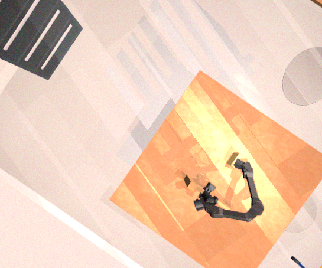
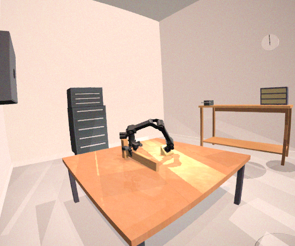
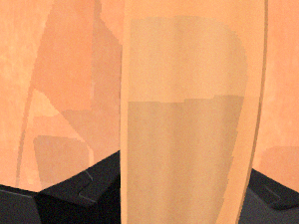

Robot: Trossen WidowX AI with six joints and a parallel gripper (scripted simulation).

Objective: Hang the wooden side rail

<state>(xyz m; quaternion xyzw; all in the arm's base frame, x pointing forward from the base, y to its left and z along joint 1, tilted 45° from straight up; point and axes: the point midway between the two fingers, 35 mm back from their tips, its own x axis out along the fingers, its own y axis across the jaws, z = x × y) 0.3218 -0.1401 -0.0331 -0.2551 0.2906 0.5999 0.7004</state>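
The headboard post [image 1: 186, 180] [image 2: 124, 155] stands upright on the table; in the top view its top looks dark. The light wooden side rail [image 1: 226, 204] [image 2: 147, 161] [image 3: 184, 74] runs from near the post toward the front right in the exterior view. Its far end looks down at table level. My gripper [image 1: 208, 195] [image 2: 133, 151] [image 3: 172, 156] is shut on the rail near its post end, with one dark finger on each side in the wrist view. The hooks, pins and slot are hidden or too small to tell, so I cannot see whether the hooks sit on the pins.
The arm arches above the table [image 1: 280, 189] [image 2: 173, 211] from its base. A small wooden block [image 1: 233, 159] [image 2: 162, 149] stands beside the arm's base. A dark drawer cabinet [image 1: 45, 35] [image 2: 87, 131] and a workbench [image 2: 243, 108] stand away from the table.
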